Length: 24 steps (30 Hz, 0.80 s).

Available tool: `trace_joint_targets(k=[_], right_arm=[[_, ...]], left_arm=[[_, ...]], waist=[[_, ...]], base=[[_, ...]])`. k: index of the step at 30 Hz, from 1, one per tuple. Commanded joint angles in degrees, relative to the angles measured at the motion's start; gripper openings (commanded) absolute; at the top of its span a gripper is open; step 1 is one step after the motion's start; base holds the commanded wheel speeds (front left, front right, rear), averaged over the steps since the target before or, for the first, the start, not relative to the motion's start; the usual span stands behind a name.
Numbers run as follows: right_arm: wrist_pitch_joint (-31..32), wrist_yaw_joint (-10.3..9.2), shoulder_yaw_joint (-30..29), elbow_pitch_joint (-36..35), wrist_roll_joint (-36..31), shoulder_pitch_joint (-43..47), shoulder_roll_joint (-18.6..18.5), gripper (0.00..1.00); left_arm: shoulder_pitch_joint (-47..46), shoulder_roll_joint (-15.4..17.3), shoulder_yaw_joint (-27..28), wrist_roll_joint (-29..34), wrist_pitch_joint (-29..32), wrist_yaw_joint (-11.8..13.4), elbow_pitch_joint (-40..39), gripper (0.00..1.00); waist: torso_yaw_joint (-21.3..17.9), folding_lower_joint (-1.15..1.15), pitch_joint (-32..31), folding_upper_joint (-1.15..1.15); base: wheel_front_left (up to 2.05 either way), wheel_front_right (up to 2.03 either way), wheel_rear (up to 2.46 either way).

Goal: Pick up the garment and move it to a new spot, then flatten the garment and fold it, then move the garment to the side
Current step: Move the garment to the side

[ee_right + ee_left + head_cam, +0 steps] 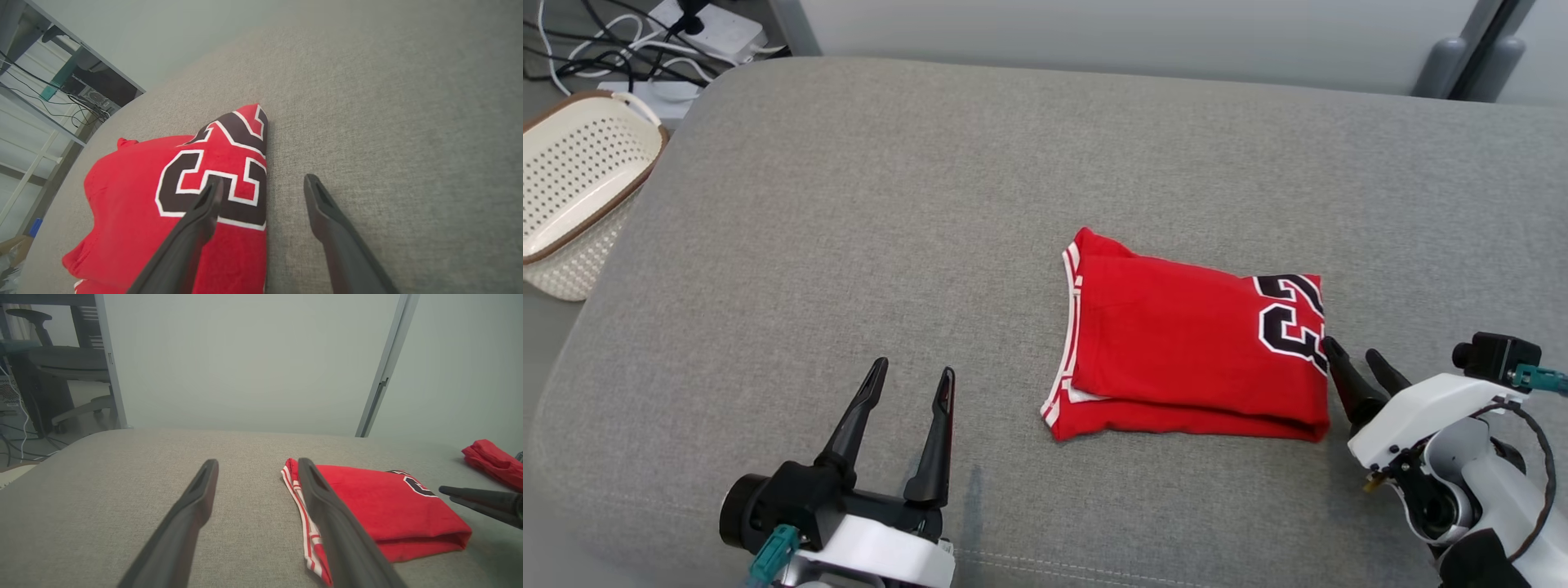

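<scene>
The garment is a red jersey with a black and white number, folded into a rectangle on the grey cushioned surface, right of centre. My right gripper is open at the garment's right edge; in the right wrist view one finger lies over the number on the garment and the other over bare cushion. My left gripper is open with nothing between its fingers, raised above the surface and well to the left of the garment. In its own view the left gripper points toward the far edge.
A white perforated basket stands off the surface's left end, with a power strip and cables behind it. Another red cloth lies at the far right. An office chair stands beyond the surface. Bare cushion spreads left of the garment.
</scene>
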Motion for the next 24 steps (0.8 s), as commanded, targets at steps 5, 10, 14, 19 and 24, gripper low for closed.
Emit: trace_joint_targets(k=[5,10,14,19,24], right_arm=[[0.57,0.01,3.37,1.98,2.74,-3.36,0.22,1.00],[0.60,0.01,5.77,4.66,3.51,-4.16,0.42,1.00],[0.21,0.01,7.73,6.63,4.68,-4.83,0.95,1.00],[0.01,0.01,10.06,7.47,6.33,-5.75,0.92,0.00],[-3.63,0.01,13.01,5.96,6.04,-6.64,-0.98,0.00]], left_arm=[[-2.99,0.18,1.39,-0.43,-0.50,0.23,-1.73,1.00],[-3.77,0.18,1.10,0.12,-0.50,-0.23,-3.40,1.00],[-4.12,0.18,0.63,0.34,-0.50,-0.51,-4.45,1.00],[-4.46,0.18,0.45,0.61,-0.50,-0.70,-5.45,1.00],[-4.23,0.18,0.87,0.74,-0.50,-0.73,-5.88,1.00]], waist=[[1.20,0.00,1.46,0.00],[1.72,0.00,2.07,0.00],[2.23,0.00,2.51,0.00],[2.87,0.00,2.85,0.00],[3.31,0.00,2.77,0.00]], base=[[0.00,0.00,0.00],[0.00,0.00,0.00],[0.00,0.00,0.00],[0.00,0.00,0.00],[0.00,0.00,0.00]])
